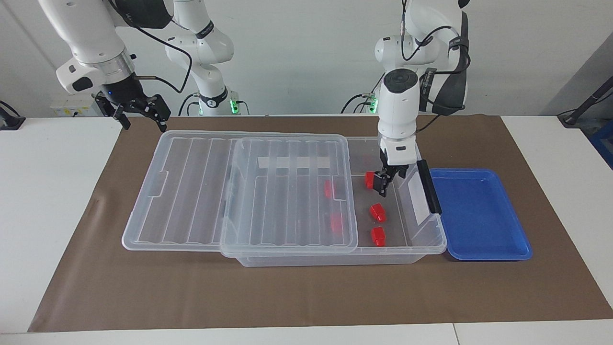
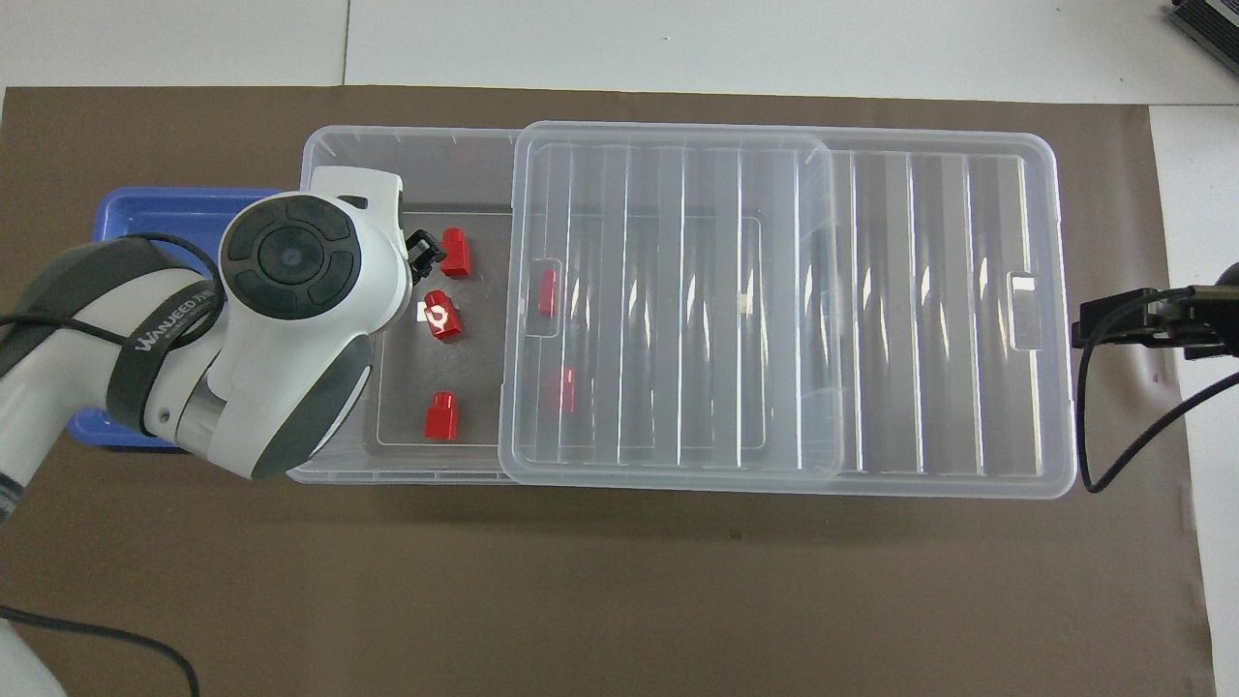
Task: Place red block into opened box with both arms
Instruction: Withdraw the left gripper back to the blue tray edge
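1. Where the ribbed clear lid (image 1: 242, 191) is slid toward the left of the facing frame, the large clear plastic storage box (image 1: 416, 242) stands open at its right end.
2. The left arm's black two-finger gripper (image 1: 384, 184) hangs over that opening, right of frame centre, fingers spread and holding nothing.
3. The small bright red plastic block (image 1: 378, 212) lies on the box floor directly below it, apart from the fingers; a red twin (image 1: 378, 235) lies lower, another (image 1: 369, 178) just above.
4. Two more red blocks (image 1: 336, 222) appear, somewhat blurred, under the lid.
5. A shallow blue tray (image 1: 479, 215) adjoins the box at right.
6. The right gripper (image 1: 139, 115) waits at upper left, fingers apparently open, empty.
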### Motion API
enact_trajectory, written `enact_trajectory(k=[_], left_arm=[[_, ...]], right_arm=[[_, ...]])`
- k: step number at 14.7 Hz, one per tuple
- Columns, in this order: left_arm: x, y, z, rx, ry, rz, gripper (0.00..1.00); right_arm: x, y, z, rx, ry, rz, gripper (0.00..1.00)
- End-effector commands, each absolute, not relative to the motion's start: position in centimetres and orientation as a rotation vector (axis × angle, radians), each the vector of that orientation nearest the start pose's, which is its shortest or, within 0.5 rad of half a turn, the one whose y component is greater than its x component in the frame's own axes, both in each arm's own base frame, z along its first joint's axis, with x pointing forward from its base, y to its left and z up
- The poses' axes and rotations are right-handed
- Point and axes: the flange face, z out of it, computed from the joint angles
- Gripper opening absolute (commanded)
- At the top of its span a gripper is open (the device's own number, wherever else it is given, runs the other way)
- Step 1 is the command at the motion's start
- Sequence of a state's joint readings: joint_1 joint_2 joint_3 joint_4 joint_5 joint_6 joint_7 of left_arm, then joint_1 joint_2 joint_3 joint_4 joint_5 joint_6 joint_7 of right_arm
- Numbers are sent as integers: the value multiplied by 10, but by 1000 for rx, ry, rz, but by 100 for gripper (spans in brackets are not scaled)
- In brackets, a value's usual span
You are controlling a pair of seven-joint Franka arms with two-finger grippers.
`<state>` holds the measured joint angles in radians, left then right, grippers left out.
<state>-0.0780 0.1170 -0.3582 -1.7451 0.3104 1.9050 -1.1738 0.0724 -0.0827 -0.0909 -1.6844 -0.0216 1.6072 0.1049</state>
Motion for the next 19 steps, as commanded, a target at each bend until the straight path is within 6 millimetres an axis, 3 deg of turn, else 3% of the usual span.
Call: enact_trajectory(k=[1,4,8,9,10,13,14,19], left_arm=[[572,-169,561,-2874,-782,-215,100],[571,-76,603,-3013,-660,-123,100],[547,-2,626,-3008,-475,-34,100],[542,10,629,-3015,-402,-8,100],[540,9,633,-3017,-381,-22,100],[539,-30,634,-3046,-276,-69,100],[537,-43,633,-3048,-248,-68,100],[539,-47,633,-3074,-109,-109,100]], right_arm=[[528,-13,619,-3126,213,-6,100],[528,-13,618,-3126,213,-8,100],[528,-14,618,-3127,213,-18,99],[529,-14,618,-3127,211,-25,90],[530,-16,617,-3129,204,-23,71],[533,-22,613,-3137,124,-50,8],[536,-28,609,-3138,119,-57,0],[548,-61,593,-3156,9,-126,0]])
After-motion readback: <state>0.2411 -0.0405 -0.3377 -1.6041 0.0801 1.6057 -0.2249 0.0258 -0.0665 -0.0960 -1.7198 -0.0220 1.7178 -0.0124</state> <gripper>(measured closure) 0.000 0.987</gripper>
